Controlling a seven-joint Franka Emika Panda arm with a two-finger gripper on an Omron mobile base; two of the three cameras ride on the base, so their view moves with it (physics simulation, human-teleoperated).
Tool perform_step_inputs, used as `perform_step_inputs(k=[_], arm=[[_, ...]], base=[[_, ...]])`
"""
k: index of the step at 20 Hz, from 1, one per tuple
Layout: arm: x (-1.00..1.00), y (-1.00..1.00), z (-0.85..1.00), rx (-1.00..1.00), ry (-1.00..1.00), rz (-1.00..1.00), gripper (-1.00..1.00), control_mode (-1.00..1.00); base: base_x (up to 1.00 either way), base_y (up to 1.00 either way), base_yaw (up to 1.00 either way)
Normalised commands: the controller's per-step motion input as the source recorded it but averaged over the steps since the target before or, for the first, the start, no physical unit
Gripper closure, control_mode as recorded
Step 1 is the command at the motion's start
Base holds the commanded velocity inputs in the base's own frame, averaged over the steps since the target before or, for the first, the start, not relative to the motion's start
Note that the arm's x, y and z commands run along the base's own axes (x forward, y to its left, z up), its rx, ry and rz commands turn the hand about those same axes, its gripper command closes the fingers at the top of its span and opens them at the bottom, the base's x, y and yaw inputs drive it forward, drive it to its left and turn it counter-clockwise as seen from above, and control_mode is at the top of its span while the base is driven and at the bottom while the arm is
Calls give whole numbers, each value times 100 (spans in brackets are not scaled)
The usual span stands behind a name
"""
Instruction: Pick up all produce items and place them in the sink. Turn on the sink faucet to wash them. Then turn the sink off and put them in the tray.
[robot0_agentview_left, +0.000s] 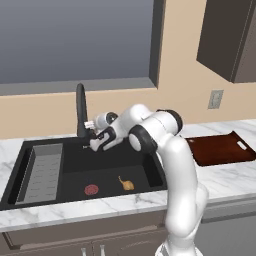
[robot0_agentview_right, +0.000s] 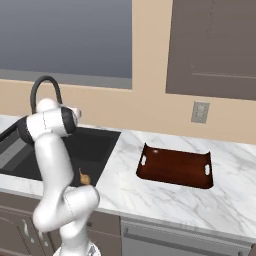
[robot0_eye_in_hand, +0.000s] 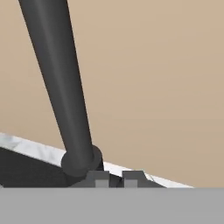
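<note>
Pictured at the base of the sink faucet (robot0_agentview_left: 80, 107): gripper (robot0_eye_in_hand: 116, 178), fingertips drawn nearly together and grasping nothing visible. Seen on the floor of the black sink (robot0_agentview_left: 107, 172), near the red drain (robot0_agentview_left: 91, 189): golden-brown bulb (robot0_agentview_left: 127, 184). Set well apart on the marble counter (robot0_agentview_right: 165, 200): reddish-brown tray (robot0_agentview_right: 175, 167).

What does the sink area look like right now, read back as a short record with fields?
produce: small golden-brown bulb with thin stalk, lying on the floor of the basin
basin: large black rectangular sink, round red drain, grey ribbed insert at one side
tap: tall dark gooseneck faucet, no water visible
pincer: shut, at the faucet base
tray: flat reddish-brown rectangular tray, on the marble counter
</note>
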Motion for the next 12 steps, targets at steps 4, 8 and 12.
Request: perform_step_inputs(k=[4, 8, 12], arm=[[48, -6, 10, 0, -6, 13, -100, -100], [39, -28, 6, 0, -4, 11, -100, -100], [18, -45, 6, 0, -2, 10, -100, -100]], base=[[0, 0, 0], [0, 0, 0], [0, 0, 0]])
